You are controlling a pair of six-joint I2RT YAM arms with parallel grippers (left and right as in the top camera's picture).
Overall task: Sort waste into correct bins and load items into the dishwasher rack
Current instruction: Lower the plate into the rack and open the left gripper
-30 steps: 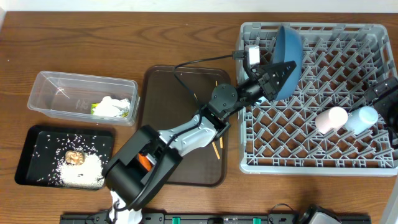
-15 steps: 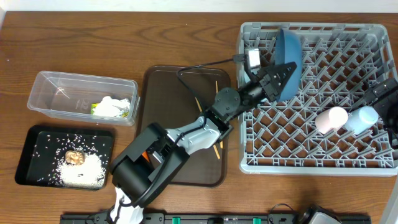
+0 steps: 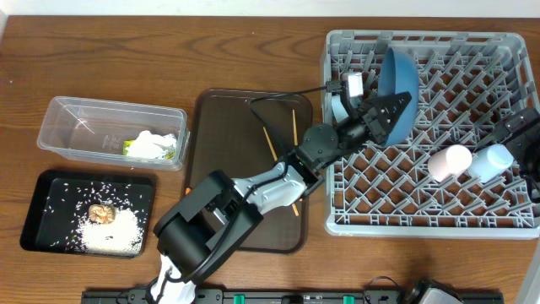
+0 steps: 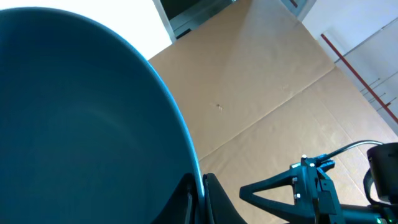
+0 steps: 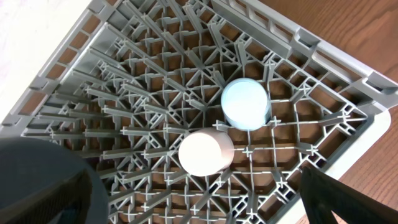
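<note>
My left gripper (image 3: 386, 112) is shut on the rim of the large blue plate (image 3: 398, 78), which stands on edge among the pegs at the back of the grey dishwasher rack (image 3: 422, 221). In the left wrist view the plate (image 4: 81, 124) fills the left side, with the jaws (image 4: 202, 199) clamped on its edge. My right gripper (image 3: 509, 139) is open and empty above the rack's right side (image 5: 196, 199). Under it stand the pink cup (image 3: 450, 160) (image 5: 206, 152) and the light blue cup (image 3: 492, 160) (image 5: 245, 102). Two chopsticks (image 3: 270, 142) lie on the brown tray.
The clear tub (image 3: 76, 118) holds the crumpled wrapper (image 3: 152, 145). The black tray (image 3: 38, 215) holds rice (image 3: 114, 232) and a brown scrap (image 3: 101, 211). My left arm stretches across the brown tray (image 3: 228, 127). A pale curved shape (image 3: 335, 107) beside the left wrist is mostly hidden.
My left gripper has carried the blue plate to the right and a little lower into the rack, and the plate still stands at about the same tilt. The right arm and cups have not moved.
</note>
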